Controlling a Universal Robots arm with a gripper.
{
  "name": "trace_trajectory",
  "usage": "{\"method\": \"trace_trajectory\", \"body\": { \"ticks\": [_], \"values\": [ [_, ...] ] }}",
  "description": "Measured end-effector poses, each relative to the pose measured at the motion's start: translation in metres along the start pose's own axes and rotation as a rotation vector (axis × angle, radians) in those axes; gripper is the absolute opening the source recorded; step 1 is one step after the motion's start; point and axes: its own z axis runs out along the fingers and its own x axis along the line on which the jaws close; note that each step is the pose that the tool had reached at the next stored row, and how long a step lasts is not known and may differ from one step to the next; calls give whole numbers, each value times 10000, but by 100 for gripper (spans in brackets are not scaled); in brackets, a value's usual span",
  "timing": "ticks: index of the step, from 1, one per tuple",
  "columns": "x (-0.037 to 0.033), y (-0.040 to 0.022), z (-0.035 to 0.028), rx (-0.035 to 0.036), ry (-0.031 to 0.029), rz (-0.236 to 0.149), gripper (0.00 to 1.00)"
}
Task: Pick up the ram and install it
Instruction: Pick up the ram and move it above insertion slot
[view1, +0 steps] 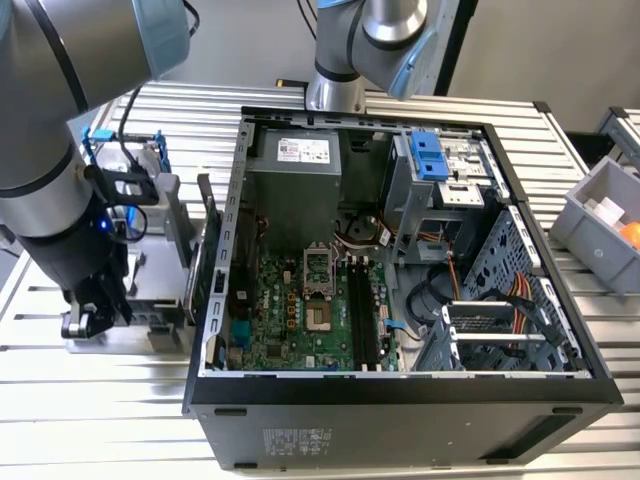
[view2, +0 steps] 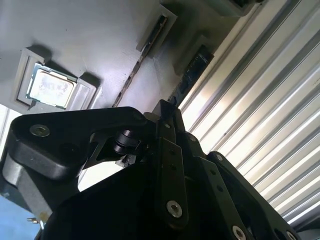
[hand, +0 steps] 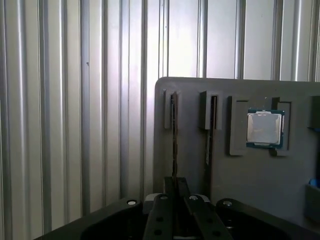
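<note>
The ram (hand: 174, 135) is a thin dark stick standing on edge in the slot nearest the edge of a grey holder (hand: 240, 175). In the second wrist view the ram (view2: 192, 70) runs straight into my fingertips. My gripper (hand: 175, 182) (view2: 166, 107) has its fingers drawn close together on either side of the stick's near end, and the stick sits in its slot. In the exterior view the gripper (view1: 85, 320) hangs low over the holder (view1: 150, 320) at that view's left, beside the open computer case (view1: 400, 400). The long black slots (view1: 362, 315) on the green motherboard (view1: 290, 310) hold nothing.
A second stick (hand: 208, 135) (view2: 137, 65) stands in the neighbouring holder slot, and a processor chip (hand: 265, 129) (view2: 50, 89) lies in a pocket beyond it. A grey bin (view1: 600, 225) sits at the exterior view's right. The ribbed metal table (view1: 100, 420) surrounds the case.
</note>
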Motion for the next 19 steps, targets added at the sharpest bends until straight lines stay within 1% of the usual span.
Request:
{"method": "trace_trajectory", "body": {
  "ticks": [12,19],
  "values": [
    [-6,1,-157,0,1,0,0],
    [-8,2,-220,0,1,0,0]
  ]
}}
